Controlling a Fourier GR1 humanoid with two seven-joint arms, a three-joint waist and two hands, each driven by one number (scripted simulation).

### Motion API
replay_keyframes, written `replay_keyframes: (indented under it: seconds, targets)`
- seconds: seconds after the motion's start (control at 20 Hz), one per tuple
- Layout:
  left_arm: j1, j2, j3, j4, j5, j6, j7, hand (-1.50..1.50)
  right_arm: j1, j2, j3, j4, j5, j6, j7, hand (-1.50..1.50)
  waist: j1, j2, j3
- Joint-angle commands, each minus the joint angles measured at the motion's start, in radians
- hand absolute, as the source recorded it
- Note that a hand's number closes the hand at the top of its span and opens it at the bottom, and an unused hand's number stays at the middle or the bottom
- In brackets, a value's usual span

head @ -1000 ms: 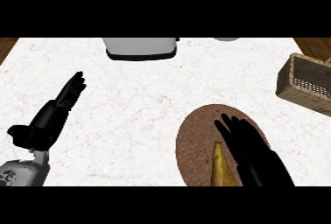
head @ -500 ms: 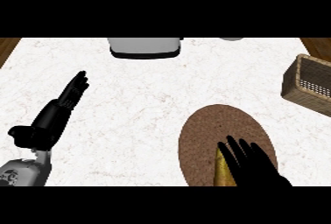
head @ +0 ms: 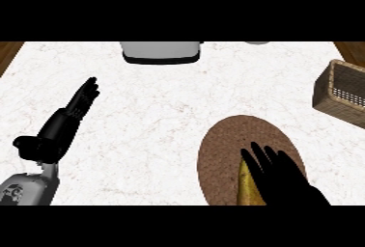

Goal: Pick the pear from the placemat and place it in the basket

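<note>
**Reaching for the pear**

While the pear [head: 247, 189] is lying on the mat [head: 235, 140], the right hand [head: 285, 181] is covering it, fingers straight, nothing gripped. Next, probably: curling round it, then carrying to the basket [head: 345, 91]. Left hand [head: 68, 123] is resting open.

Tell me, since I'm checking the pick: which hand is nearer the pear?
Right. The right hand lies over the pear on the placemat, fingers straight. The left hand rests open far across the counter, at the view's left.
</note>
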Motion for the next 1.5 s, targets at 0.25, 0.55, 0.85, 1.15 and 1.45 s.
replay_keyframes:
  seconds: [0.25, 0.55, 0.85, 1.15, 1.45]
  targets:
    - [-0.004, -0.048, -0.005, 0.019, -0.047, -0.007, -0.019, 0.0, 0.041, 0.104, -0.045, -0.097, 0.006, 0.022, 0.032, -1.5, 0.009, 0.002, 0.003]
    - [0.004, -0.021, 0.05, -0.062, 0.005, -0.058, 0.057, 0.0, 0.119, 0.037, -0.029, 0.011, 0.099, -0.169, -0.131, -1.5, 0.01, 0.001, 0.004]
    - [-0.017, -0.056, 0.06, -0.049, -0.051, -0.054, 0.051, 0.0, 0.156, -0.057, -0.163, 0.07, 0.088, -0.247, -0.307, -1.5, 0.012, 0.003, 0.004]
    - [-0.082, -0.073, 0.105, 0.014, -0.053, -0.089, 0.053, 0.0, 0.248, -0.051, -0.079, 0.143, 0.174, -0.389, -0.404, -1.5, 0.008, 0.003, 0.003]
    - [0.046, -0.057, 0.138, -0.056, -0.048, -0.126, 0.003, 0.0, 0.349, -0.031, 0.024, 0.112, 0.226, -0.467, -0.426, -1.5, 0.01, 0.001, 0.004]
